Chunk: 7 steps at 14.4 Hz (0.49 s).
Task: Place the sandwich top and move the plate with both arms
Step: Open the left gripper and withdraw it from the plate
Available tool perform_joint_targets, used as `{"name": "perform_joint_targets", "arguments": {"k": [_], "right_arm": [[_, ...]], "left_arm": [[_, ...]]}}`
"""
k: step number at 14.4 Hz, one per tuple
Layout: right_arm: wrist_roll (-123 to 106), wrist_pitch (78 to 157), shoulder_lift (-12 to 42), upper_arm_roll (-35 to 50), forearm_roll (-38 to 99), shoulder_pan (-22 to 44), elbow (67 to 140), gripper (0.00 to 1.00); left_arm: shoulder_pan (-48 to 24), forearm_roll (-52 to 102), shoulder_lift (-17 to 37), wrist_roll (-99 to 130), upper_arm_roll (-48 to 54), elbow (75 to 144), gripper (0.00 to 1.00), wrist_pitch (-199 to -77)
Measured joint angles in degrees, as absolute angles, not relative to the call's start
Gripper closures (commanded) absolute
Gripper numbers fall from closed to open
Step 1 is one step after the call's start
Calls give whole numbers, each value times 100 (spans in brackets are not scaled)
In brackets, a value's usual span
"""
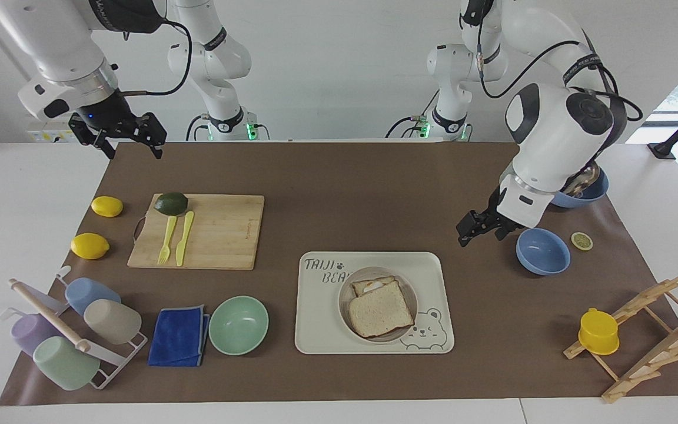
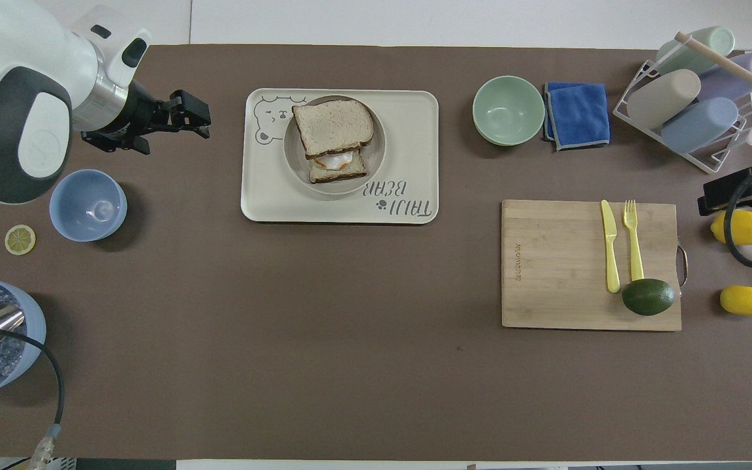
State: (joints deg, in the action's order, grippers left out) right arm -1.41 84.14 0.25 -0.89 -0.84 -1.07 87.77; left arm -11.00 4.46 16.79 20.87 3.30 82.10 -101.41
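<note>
The sandwich top (image 1: pixel 381 309) (image 2: pixel 333 126), a plain pale slice, lies on the toasted egg slice (image 1: pixel 372 285) (image 2: pixel 335 164) in the round beige plate (image 1: pixel 344 306) (image 2: pixel 376 153). It covers most of the egg slice, which sticks out toward the robots. The plate sits on the cream bear tray (image 1: pixel 321 324) (image 2: pixel 408 130). My left gripper (image 1: pixel 480 234) (image 2: pixel 201 121) is open and empty, raised over the brown mat beside the tray, toward the left arm's end. My right gripper (image 1: pixel 133 150) is open and empty, and waits high over the mat's corner at the right arm's end.
A small blue bowl (image 1: pixel 542 251) (image 2: pixel 87 205) and a lemon slice (image 1: pixel 581 241) lie under the left arm. A cutting board (image 1: pixel 209 232) holds an avocado, fork and knife. A mint bowl (image 1: pixel 238 324), blue cloth (image 1: pixel 179 335), cup rack (image 1: pixel 74 333) and wooden rack (image 1: pixel 639 335) line the table's edge farthest from the robots.
</note>
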Motion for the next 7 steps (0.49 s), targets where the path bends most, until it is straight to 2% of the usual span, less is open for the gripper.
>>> {"name": "perform_joint_targets", "arguments": {"k": [5,7], "right_arm": [[-141,8270,-12,-80,-84,-109,8777,0],[-141,8270,-15,-80,-84,-109,8777,0]], "left_arm": [[-1096,66,831,1796,314,8245,0,-8924],[-1086,5,418,1498,297,8469,0,-8646]]}}
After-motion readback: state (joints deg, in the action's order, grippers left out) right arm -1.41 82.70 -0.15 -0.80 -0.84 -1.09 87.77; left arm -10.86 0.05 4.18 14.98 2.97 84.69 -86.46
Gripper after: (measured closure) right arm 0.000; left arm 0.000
